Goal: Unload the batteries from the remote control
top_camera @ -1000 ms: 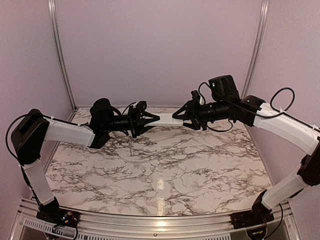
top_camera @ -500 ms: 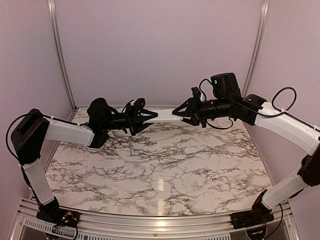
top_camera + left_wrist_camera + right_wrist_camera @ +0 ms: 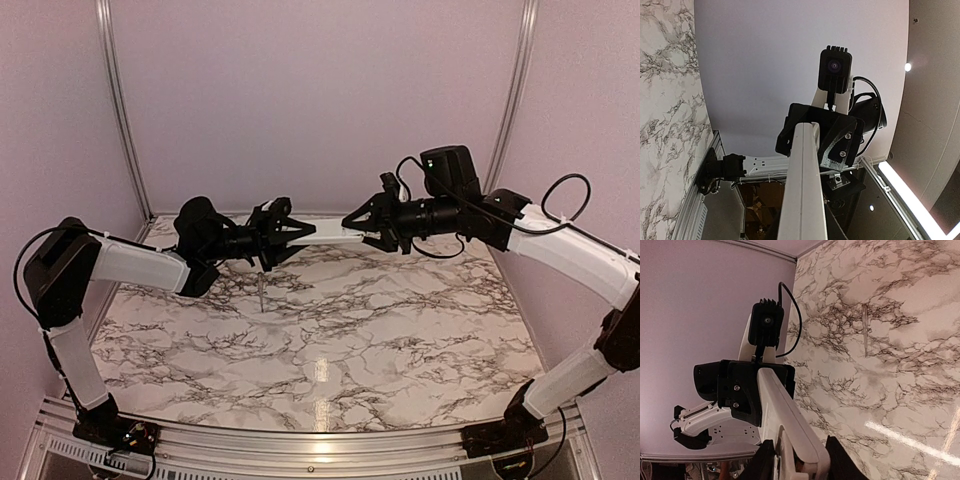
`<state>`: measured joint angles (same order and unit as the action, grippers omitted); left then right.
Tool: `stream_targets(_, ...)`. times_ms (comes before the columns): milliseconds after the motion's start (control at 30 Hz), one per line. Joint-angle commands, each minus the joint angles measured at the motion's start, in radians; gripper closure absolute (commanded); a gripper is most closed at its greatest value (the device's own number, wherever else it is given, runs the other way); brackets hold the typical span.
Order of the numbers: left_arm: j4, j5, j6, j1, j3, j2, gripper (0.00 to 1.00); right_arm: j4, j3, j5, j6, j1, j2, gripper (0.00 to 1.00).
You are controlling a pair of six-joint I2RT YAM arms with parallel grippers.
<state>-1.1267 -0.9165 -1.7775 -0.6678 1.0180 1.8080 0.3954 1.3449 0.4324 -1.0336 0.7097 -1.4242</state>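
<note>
The white remote control (image 3: 328, 235) hangs in the air above the back of the table, held level between my two grippers. My left gripper (image 3: 300, 232) is shut on its left end and my right gripper (image 3: 352, 228) is shut on its right end. In the left wrist view the remote (image 3: 802, 190) runs away from the camera to the right gripper (image 3: 820, 135). In the right wrist view the remote (image 3: 785, 415) sits between my dark fingers (image 3: 765, 460) and reaches the left gripper (image 3: 747, 390). The batteries do not show clearly in any view.
A slim grey pointed tool (image 3: 261, 293) lies on the marble table (image 3: 330, 350) below the left gripper; it also shows in the right wrist view (image 3: 864, 330). Pink walls close in the back and sides.
Both grippers have kept hold of the remote and raised it slightly. Neither gripper has moved noticeably sideways.
</note>
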Motion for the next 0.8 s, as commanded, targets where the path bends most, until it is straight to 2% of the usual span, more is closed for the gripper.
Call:
stream_targets(0,-0.066,-0.016,-0.012,-0.008,0.031,0.014,1.0,-0.033,0.005,0.021,0.016,0.008,-0.022,0.65)
stream_targets(367,-0.084,-0.015,-0.026,-0.006,0.043,0.023,1.0,-0.026,0.007,0.032,0.026,0.004,-0.015,0.66)
stream_targets(767,-0.159,-0.037,-0.084,0.043,0.032,0.012,1.0,-0.004,-0.006,0.032,0.037,-0.029,0.031,0.75)
